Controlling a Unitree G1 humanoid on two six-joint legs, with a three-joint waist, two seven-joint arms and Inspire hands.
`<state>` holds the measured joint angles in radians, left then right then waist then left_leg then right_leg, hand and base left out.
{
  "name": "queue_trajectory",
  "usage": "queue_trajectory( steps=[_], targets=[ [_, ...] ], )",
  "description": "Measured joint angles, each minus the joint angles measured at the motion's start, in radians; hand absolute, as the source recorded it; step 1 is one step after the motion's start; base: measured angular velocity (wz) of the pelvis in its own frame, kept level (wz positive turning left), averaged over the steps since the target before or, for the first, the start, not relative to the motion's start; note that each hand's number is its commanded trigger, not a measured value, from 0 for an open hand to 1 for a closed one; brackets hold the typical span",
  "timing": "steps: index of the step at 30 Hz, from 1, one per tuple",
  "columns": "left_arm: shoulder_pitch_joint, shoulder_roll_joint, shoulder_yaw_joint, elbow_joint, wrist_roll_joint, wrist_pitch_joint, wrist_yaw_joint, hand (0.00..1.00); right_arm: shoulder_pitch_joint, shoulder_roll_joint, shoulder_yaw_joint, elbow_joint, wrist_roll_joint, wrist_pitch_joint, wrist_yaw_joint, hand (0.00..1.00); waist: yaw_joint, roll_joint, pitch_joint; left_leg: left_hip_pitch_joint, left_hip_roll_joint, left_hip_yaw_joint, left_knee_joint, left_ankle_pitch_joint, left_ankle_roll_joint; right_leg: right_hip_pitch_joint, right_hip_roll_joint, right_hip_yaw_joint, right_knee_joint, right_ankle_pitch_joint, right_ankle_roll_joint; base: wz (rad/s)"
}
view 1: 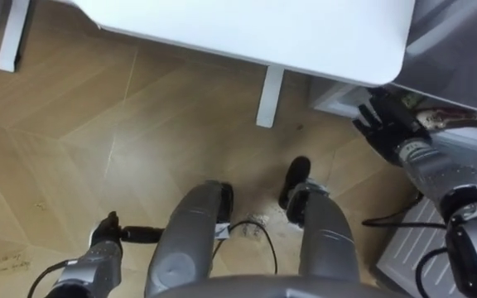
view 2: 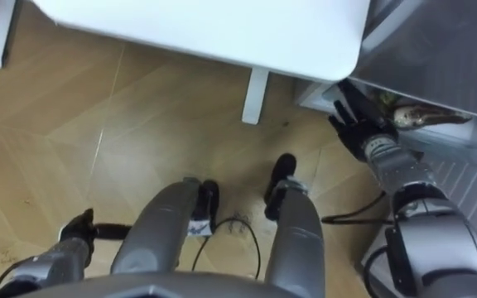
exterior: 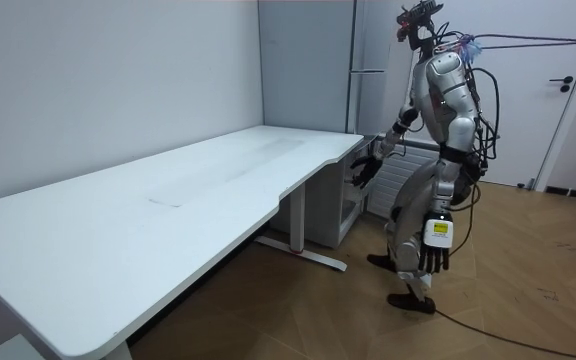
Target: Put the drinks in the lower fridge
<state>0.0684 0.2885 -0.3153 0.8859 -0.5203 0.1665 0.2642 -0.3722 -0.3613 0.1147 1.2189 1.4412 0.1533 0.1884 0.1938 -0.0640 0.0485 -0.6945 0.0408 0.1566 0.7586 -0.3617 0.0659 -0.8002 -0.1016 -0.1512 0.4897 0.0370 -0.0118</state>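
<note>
Hovering beside grey fridge (exterior: 373, 40), right robot hand (view 1: 385, 124) splayed; left robot hand (view 1: 106, 232) hanging loose.

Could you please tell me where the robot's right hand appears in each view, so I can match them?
Left eye view: the right hand is at upper right, just below the white table's rounded corner.
Right eye view: the hand is at upper right, below that same corner.
Room view: the hand is at centre, held out beside the table's far corner.
Shared landmark: the white table's corner.
</note>
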Motion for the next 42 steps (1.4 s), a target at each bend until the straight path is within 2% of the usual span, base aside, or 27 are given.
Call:
queue_trajectory(
  steps=[5, 9, 14, 22, 25, 28, 30, 34, 40, 42],
  targets=[
    [-0.001, 0.002, 0.001, 0.042, 0.000, 0.002, -0.036, 0.00, 0.010, -0.004, 0.013, 0.095, -0.073, 0.001, 0.061, 0.00, -0.021, 0.011, -0.0076, 0.058, 0.000, 0.003, -0.041, 0.002, -0.003, 0.050, 0.001, -0.007, -0.028, 0.001, 0.001, -0.02],
    [-0.001, 0.000, 0.030, 0.073, 0.001, 0.002, -0.063, 0.00, 0.042, -0.004, 0.026, 0.159, -0.134, 0.002, 0.120, 0.00, -0.027, 0.017, -0.0114, 0.106, 0.000, 0.005, -0.072, 0.002, -0.003, 0.086, 0.008, -0.006, -0.039, -0.008, 0.000, -0.03],
    [0.000, -0.003, 0.066, 0.081, 0.000, 0.002, -0.081, 0.00, 0.085, -0.004, 0.035, 0.204, -0.172, 0.023, 0.144, 0.00, -0.028, 0.017, -0.0115, 0.118, 0.001, 0.005, -0.084, 0.001, -0.005, 0.093, 0.016, -0.004, -0.044, -0.007, -0.001, -0.03],
    [-0.019, -0.025, 0.096, 0.113, 0.000, 0.002, -0.082, 0.00, 0.115, -0.001, 0.060, 0.253, -0.211, 0.058, 0.128, 0.00, -0.037, 0.018, -0.0110, 0.133, 0.000, 0.012, -0.082, -0.003, -0.011, 0.112, 0.016, -0.004, -0.047, -0.006, -0.003, -0.02],
    [-0.018, -0.026, 0.099, 0.112, 0.000, 0.002, -0.080, 0.00, 0.119, -0.001, 0.044, 0.247, -0.209, 0.059, 0.094, 0.00, -0.046, 0.021, -0.0109, 0.128, 0.001, 0.011, -0.070, -0.005, -0.011, 0.113, 0.016, -0.006, -0.046, -0.004, -0.003, 0.00],
    [-0.019, -0.028, 0.099, 0.108, 0.000, 0.002, -0.074, 0.00, 0.114, -0.001, -0.014, 0.233, -0.186, 0.055, 0.029, 0.00, -0.052, 0.026, -0.0113, 0.125, 0.002, 0.012, -0.066, -0.008, -0.012, 0.110, 0.015, 0.005, -0.042, -0.007, 0.002, 0.00],
    [-0.021, -0.032, 0.100, 0.105, 0.000, -0.001, -0.064, 0.00, 0.116, -0.001, -0.063, 0.229, -0.166, 0.045, -0.037, 0.00, -0.055, 0.036, -0.0167, 0.119, -0.002, 0.015, -0.057, -0.009, -0.010, 0.106, 0.016, 0.007, -0.042, -0.006, 0.004, -0.02],
    [-0.022, -0.043, 0.106, 0.106, -0.001, -0.002, -0.033, 0.00, 0.105, -0.001, -0.090, 0.222, -0.131, 0.030, -0.127, 0.00, -0.052, 0.044, -0.0216, 0.117, 0.000, 0.033, -0.054, -0.012, -0.005, 0.098, 0.016, 0.014, -0.041, 0.002, 0.005, -0.13],
    [-0.021, -0.046, 0.108, 0.117, -0.038, -0.013, -0.001, 0.00, 0.079, 0.002, -0.206, 0.196, 0.021, -0.002, -0.287, 0.00, -0.057, 0.043, -0.0222, 0.124, 0.001, 0.058, -0.051, -0.014, -0.001, 0.083, 0.014, 0.040, -0.024, 0.006, 0.009, -0.10],
    [-0.020, -0.046, 0.107, 0.118, -0.040, -0.023, 0.016, 0.00, 0.074, 0.003, -0.263, 0.160, 0.092, -0.026, -0.341, 0.00, -0.067, 0.044, -0.0227, 0.109, -0.001, 0.065, -0.033, -0.021, 0.002, 0.061, 0.014, 0.052, 0.003, -0.006, 0.011, -0.05]
  ],
)
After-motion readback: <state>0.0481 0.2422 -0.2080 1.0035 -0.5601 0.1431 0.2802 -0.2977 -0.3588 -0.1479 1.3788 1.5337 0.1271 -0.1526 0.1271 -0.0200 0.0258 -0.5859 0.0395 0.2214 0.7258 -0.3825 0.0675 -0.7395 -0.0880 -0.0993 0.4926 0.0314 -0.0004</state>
